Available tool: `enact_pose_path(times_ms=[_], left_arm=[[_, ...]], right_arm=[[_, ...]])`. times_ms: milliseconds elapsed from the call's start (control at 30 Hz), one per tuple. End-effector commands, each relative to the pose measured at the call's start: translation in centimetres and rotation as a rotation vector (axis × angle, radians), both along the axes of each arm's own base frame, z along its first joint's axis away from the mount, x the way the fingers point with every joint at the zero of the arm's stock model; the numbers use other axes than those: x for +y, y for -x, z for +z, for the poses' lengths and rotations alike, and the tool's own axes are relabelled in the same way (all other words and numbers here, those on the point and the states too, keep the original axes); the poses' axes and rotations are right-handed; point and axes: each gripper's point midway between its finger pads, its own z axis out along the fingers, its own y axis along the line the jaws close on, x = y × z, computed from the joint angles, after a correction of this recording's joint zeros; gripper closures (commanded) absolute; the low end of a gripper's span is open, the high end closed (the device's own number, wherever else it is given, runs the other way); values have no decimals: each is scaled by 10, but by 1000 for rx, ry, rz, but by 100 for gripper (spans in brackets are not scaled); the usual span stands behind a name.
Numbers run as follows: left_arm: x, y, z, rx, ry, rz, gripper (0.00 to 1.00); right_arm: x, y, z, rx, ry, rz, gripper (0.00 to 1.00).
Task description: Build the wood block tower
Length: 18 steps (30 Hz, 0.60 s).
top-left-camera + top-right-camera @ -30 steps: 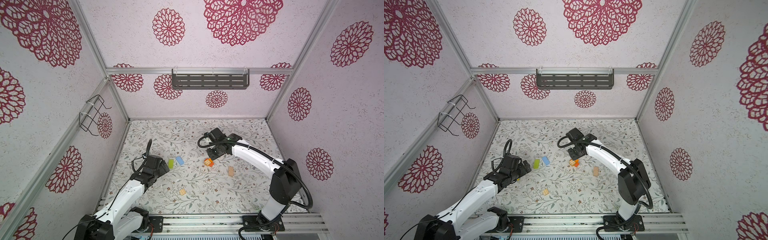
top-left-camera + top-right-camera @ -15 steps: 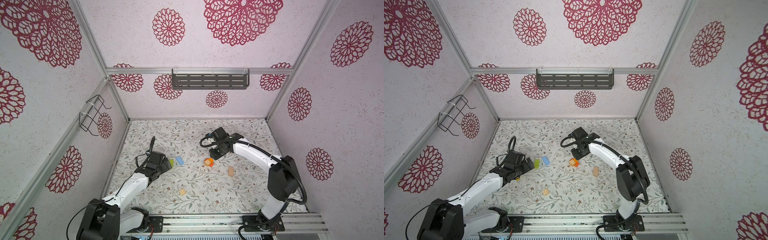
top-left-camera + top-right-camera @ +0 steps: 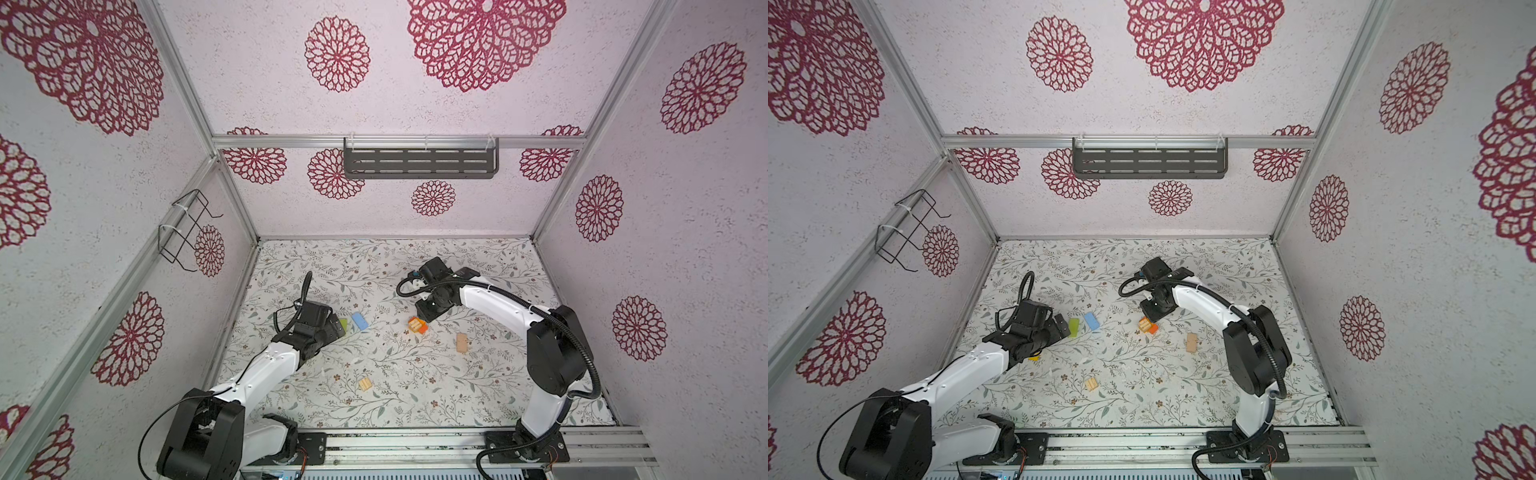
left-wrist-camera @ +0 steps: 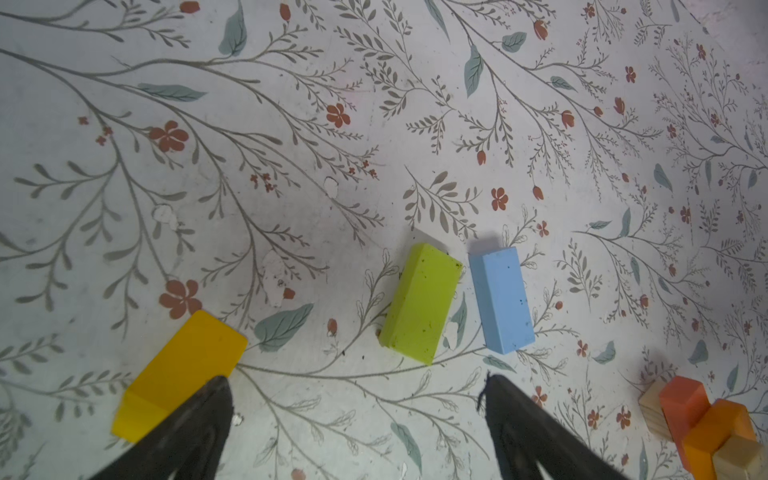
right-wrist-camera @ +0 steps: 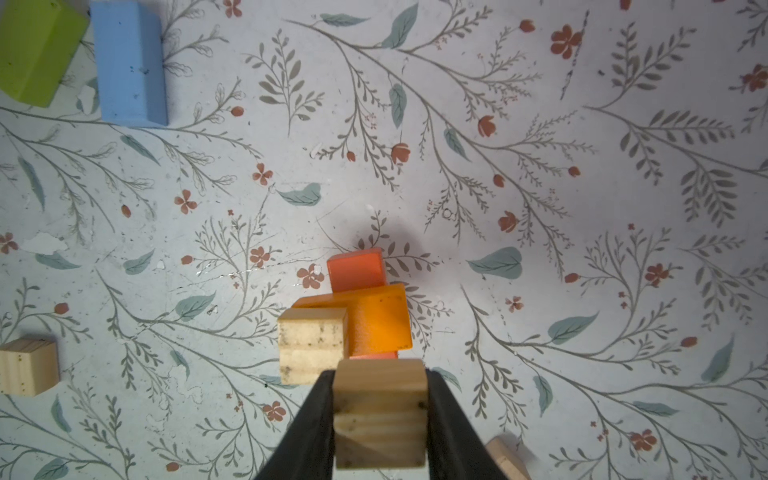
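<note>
The table cover [image 4: 291, 124] is off-white, printed with grey-green sprigs, teal leaves and small rust-red flowers. The walls [image 3: 685, 249] are pale and speckled, with crimson lace rosettes. One block is lime green [image 4: 419, 303], one light blue [image 4: 500, 299], one yellow [image 4: 183, 374], one red-orange [image 5: 355, 268], one orange [image 5: 378, 320]. The flecked tan block [image 5: 311, 345] carries dark specks; the pale tan block [image 5: 380, 411] shows wood grain. The small tan piece [image 3: 365, 384] seems striped, though it is too small to be sure
</note>
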Motion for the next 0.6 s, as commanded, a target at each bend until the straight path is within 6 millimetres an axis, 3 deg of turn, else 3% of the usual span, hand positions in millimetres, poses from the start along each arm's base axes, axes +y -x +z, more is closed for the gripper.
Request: enact_pose_path(times_ms=[0,567], left_arm=[[-1,-8,7,-32,11,3,3],[-3,-10,8,-40,20,2,3]], right_arm=[[2,-3,0,-8,-7,13,63],[0,-4,-14,8,22,14,61]])
